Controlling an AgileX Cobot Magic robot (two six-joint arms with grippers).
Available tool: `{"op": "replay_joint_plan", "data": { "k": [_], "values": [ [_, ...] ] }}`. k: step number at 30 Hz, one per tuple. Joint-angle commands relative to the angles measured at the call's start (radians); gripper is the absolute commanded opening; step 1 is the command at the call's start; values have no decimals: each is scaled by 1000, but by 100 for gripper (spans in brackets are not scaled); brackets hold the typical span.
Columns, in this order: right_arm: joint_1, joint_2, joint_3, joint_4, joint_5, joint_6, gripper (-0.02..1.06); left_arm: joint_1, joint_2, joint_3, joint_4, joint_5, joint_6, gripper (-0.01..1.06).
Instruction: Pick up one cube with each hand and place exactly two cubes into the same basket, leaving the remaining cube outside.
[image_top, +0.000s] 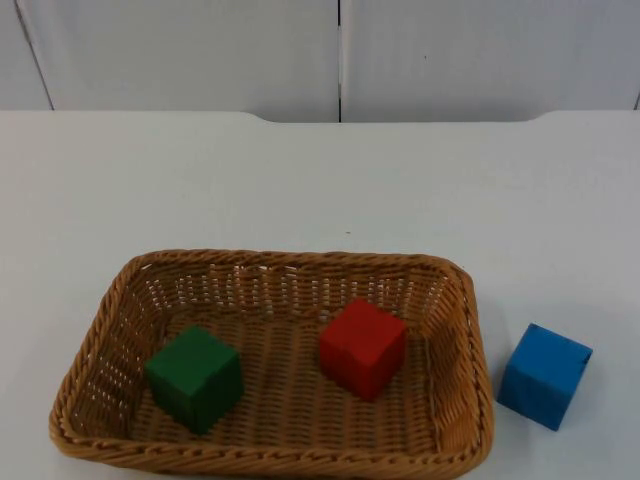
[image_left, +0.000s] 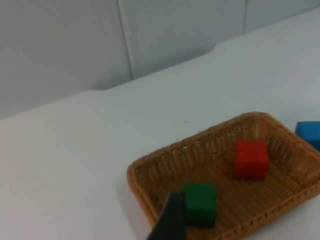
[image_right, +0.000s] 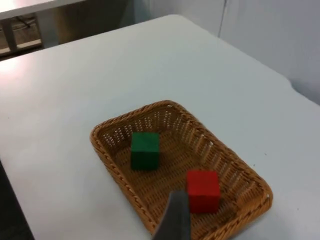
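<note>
A brown wicker basket (image_top: 270, 262) lies at the front of the table. Inside it, a green cube (image_top: 195, 378) sits at the left and a red cube (image_top: 363, 347) at the right, apart from each other. A blue cube (image_top: 545, 375) stands on the table just outside the basket's right rim. My left gripper (image_left: 172, 220) hangs well above the table, looking down on the basket (image_left: 134, 174), the green cube (image_left: 200, 202), the red cube (image_left: 251, 159) and the blue cube (image_left: 310, 134). My right gripper (image_right: 175, 217) is likewise raised, above the basket (image_right: 100, 135), green cube (image_right: 145, 150) and red cube (image_right: 203, 191).
The white table top (image_top: 320, 180) runs back to the grey partition wall (image_top: 200, 50). A darker floor and table leg (image_right: 45, 25) lie beyond the table's edge in the right wrist view.
</note>
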Motion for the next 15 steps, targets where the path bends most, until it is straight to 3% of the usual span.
{"op": "replay_joint_plan", "data": {
  "k": [1, 15],
  "values": [
    [1, -35, 1, -26, 20, 24, 69, 0, -6, 2, 41, 60, -51, 77],
    [1, -101, 18, -115, 141, 129, 69, 0, -6, 70, 113, 77, -108, 77]
  ]
}}
